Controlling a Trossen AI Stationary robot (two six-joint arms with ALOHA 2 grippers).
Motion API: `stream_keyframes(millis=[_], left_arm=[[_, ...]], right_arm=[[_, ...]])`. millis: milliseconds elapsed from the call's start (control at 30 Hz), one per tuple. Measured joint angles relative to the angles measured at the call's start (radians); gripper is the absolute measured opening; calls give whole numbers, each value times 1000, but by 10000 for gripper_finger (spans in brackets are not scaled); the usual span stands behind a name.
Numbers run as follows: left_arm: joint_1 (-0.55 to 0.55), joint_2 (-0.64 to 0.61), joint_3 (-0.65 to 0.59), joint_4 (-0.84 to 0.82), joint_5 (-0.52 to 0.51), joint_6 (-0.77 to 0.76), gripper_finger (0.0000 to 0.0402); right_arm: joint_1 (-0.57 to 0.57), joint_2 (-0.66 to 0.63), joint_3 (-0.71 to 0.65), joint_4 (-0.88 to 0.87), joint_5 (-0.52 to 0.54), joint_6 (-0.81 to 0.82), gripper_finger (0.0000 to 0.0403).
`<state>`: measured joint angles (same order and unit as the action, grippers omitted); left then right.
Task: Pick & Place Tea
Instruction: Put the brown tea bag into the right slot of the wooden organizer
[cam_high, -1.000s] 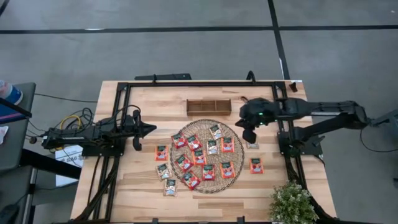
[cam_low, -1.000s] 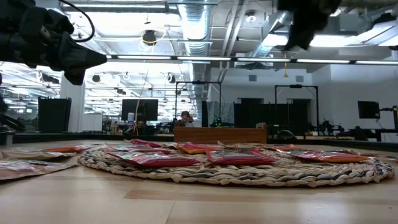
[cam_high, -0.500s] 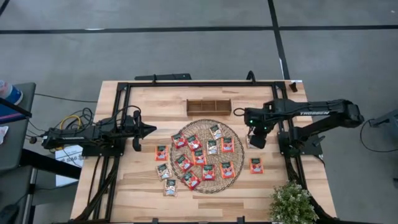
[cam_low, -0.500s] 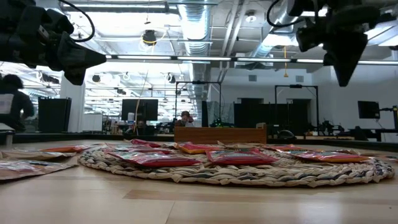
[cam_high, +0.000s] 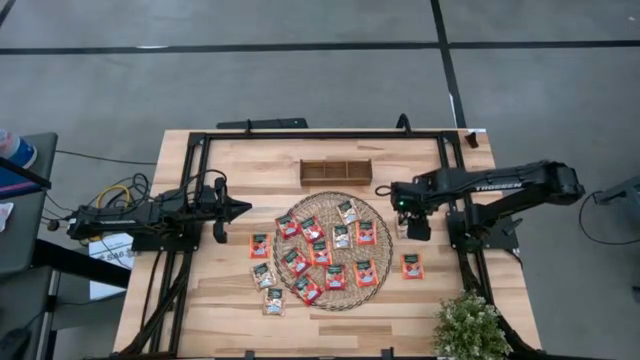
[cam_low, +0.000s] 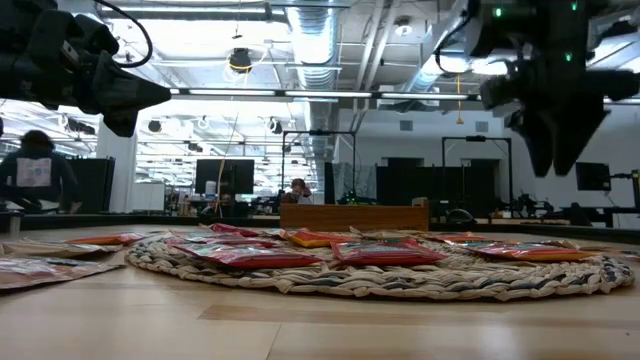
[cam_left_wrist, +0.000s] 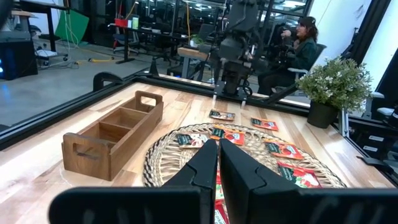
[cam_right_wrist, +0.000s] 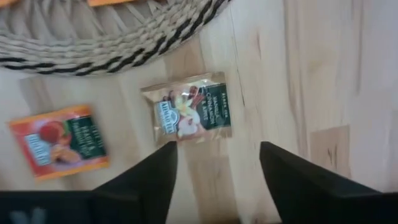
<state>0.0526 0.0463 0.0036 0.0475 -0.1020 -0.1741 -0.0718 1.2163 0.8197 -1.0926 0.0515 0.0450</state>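
Observation:
Several tea sachets, red-orange and pale, lie flat on the round woven mat (cam_high: 325, 250) and on the wood around it. My right gripper (cam_right_wrist: 214, 180) hangs open, fingers pointing down, over a pale sachet (cam_right_wrist: 191, 113) on the table just right of the mat; a red sachet (cam_right_wrist: 59, 142) lies close by. In the low view this gripper (cam_low: 555, 140) is still above the table. My left gripper (cam_high: 240, 209) waits shut, left of the mat. The wooden tray (cam_high: 336, 171) stands behind the mat.
A potted plant (cam_high: 468, 325) stands at the near right corner. A black frame (cam_high: 200, 140) runs around the table top. Loose sachets (cam_high: 266, 275) lie on the bare wood left of the mat. People show in the room beyond the table.
My right gripper has come down from high above the mat's right rim, shifting slightly toward the table's right edge, to just above the pale sachet. Its fingers have opened on the way.

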Motion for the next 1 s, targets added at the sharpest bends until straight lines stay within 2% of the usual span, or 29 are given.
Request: stream_keyframes(millis=[167, 467, 733, 1000], left_arm=[[0, 0, 0, 0, 0, -1, 8], [0, 0, 0, 0, 0, -2, 9], [0, 0, 0, 0, 0, -2, 9], [0, 0, 0, -1, 0, -1, 9]], right_arm=[[-43, 0, -70, 89, -3, -44, 240], [-75, 7, -71, 102, -43, -66, 233], [-60, 137, -70, 140, -52, -91, 233], [-93, 254, -70, 145, -51, -102, 233]])
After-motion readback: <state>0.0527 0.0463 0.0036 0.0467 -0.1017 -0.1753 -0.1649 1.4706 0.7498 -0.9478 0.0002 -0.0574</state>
